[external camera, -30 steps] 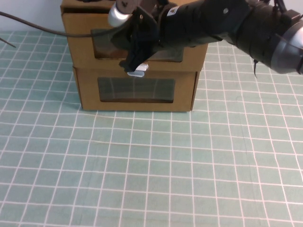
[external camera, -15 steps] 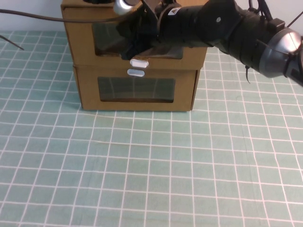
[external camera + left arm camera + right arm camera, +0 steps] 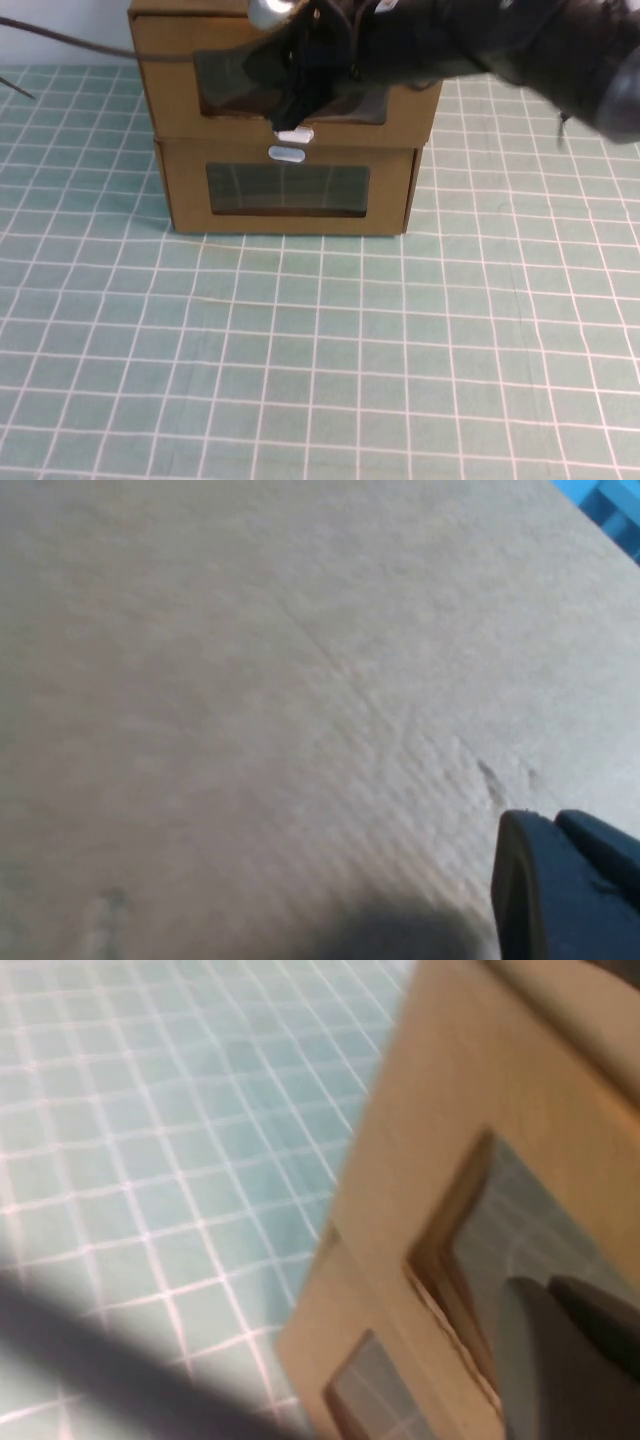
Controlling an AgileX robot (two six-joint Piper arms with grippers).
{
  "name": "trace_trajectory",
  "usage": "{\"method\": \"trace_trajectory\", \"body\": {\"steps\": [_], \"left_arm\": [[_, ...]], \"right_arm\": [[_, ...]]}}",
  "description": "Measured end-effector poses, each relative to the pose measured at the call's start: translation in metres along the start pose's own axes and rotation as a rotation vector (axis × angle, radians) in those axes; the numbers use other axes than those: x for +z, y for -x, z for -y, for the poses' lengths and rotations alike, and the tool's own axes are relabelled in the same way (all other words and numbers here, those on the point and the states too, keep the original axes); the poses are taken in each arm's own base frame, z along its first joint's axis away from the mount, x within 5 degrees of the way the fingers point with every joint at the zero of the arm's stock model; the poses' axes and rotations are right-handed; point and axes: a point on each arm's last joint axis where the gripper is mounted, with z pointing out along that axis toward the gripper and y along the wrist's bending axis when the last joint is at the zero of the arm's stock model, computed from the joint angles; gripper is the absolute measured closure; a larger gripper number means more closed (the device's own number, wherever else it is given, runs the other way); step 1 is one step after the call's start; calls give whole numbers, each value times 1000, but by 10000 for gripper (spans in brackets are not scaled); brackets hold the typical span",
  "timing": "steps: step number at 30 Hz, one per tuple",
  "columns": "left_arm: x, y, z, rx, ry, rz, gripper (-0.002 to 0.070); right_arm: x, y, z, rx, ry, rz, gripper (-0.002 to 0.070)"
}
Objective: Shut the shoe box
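Observation:
Two brown cardboard boxes stand stacked at the back of the table. The upper one is the shoe box (image 3: 170, 90), with an uneven-edged clear window and a small white pull tab (image 3: 294, 134) below it. Its front sits about flush with the box below. My right gripper (image 3: 297, 112) hangs in front of the shoe box window, just above the tab, fingers together and holding nothing. The right wrist view shows it (image 3: 548, 1295) next to the window edge. My left gripper (image 3: 545, 825) is shut close against plain cardboard (image 3: 250, 680); it is out of the high view.
The lower box (image 3: 290, 190) has a neat rectangular window and its own white tab (image 3: 287, 153) above it. A green gridded mat (image 3: 320, 350) covers the table in front. A dark cable (image 3: 80, 42) runs in from the back left.
My right gripper lifted off the white tabs to the shoe box window, then dipped back just above the shoe box tab. The right arm has swung and is blurred.

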Motion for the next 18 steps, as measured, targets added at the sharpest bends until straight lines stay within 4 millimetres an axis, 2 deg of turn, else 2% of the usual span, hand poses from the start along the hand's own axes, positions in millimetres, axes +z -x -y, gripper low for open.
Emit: {"method": "trace_trajectory", "body": {"steps": [3,6,12,16,18], "left_arm": [[-25,9,0,17,40,42,680],[-64,22,11,48,75,116,680],[-136,36,58,156,118,222,680],[-185,31,94,233,176,225,680],[-205,26,104,246,238,225,680]], "right_arm": [[-22,16,-3,1,16,22,690],[-44,31,-6,13,17,41,690],[-70,41,-10,48,11,2,690],[-95,48,-8,84,-58,-43,690],[-112,52,-6,127,-129,-72,690]]}}
